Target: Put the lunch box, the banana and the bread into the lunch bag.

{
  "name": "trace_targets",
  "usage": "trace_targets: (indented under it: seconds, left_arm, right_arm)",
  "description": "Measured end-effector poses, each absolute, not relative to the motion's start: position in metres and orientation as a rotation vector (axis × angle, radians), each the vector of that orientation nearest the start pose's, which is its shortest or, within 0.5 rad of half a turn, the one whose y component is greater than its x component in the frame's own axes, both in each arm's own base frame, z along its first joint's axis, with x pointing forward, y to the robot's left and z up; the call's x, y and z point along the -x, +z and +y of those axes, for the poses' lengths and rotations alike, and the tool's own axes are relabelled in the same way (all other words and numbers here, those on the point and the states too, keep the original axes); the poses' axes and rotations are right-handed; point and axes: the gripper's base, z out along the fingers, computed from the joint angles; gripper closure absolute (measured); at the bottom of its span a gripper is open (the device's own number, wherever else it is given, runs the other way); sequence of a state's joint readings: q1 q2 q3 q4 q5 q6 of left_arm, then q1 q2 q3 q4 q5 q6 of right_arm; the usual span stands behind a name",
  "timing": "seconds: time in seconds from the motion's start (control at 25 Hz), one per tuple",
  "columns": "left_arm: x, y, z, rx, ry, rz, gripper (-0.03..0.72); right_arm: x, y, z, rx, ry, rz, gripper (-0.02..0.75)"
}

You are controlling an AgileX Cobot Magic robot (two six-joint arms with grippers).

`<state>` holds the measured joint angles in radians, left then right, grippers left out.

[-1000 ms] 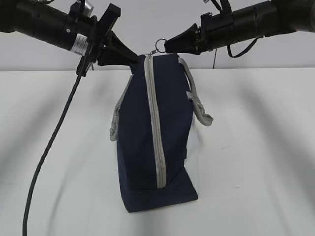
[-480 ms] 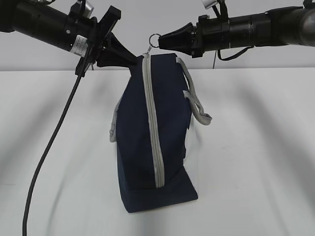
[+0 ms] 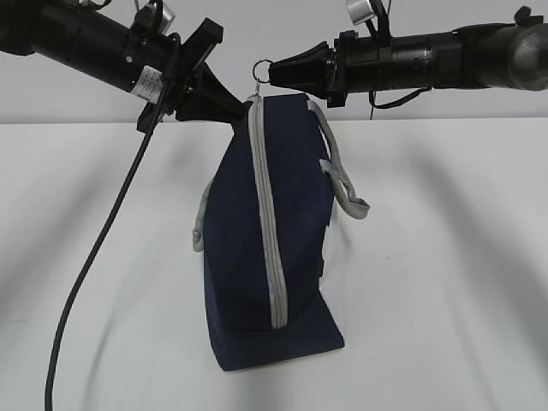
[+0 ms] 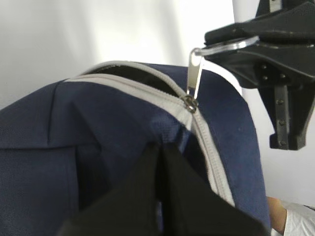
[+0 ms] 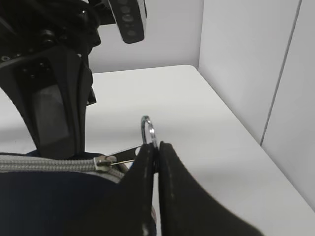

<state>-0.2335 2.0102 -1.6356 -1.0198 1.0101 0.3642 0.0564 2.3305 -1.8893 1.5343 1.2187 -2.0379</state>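
The navy lunch bag (image 3: 291, 214) stands on end on the white table, its grey zipper (image 3: 267, 214) running down the near face. At the bag's top left corner my left gripper (image 3: 235, 107) is shut on a pinch of the fabric (image 4: 98, 123); its tips (image 4: 160, 147) are pressed together on the cloth. My right gripper (image 3: 276, 75) is shut on the zipper's ring pull (image 5: 146, 129), just above the top of the bag. The slider (image 4: 188, 103) sits at the top bend of the zipper. The lunch box, the banana and the bread are out of view.
A black cable (image 3: 94, 257) hangs from the left arm down to the table's front left. Grey handles (image 3: 342, 180) droop on both sides of the bag. The table's right edge (image 5: 236, 123) runs close to a wall panel.
My right gripper has carried the ring pull left and slightly up. The bag's top has hardly moved. The left arm shifted a little to the right, still gripping.
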Motion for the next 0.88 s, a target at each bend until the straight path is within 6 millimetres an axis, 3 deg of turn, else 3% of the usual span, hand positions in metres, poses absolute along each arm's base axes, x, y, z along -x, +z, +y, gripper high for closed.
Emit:
trace_targets:
  seconds: [0.32,0.6,0.88]
  left_arm:
    - [-0.409,0.259,-0.165,-0.192,-1.250,2.556,0.692]
    - [-0.409,0.259,-0.164,-0.197,-1.242,2.558,0.692]
    - [-0.409,0.259,-0.164,-0.212,-1.239,2.553,0.692]
  right_arm:
    - [-0.507,0.201,0.117,1.175,0.866,1.356,0.753]
    - [-0.511,0.185,0.118,1.145,0.890,1.450,0.752]
    - [-0.512,0.181,0.118,1.164,0.869,1.496,0.752]
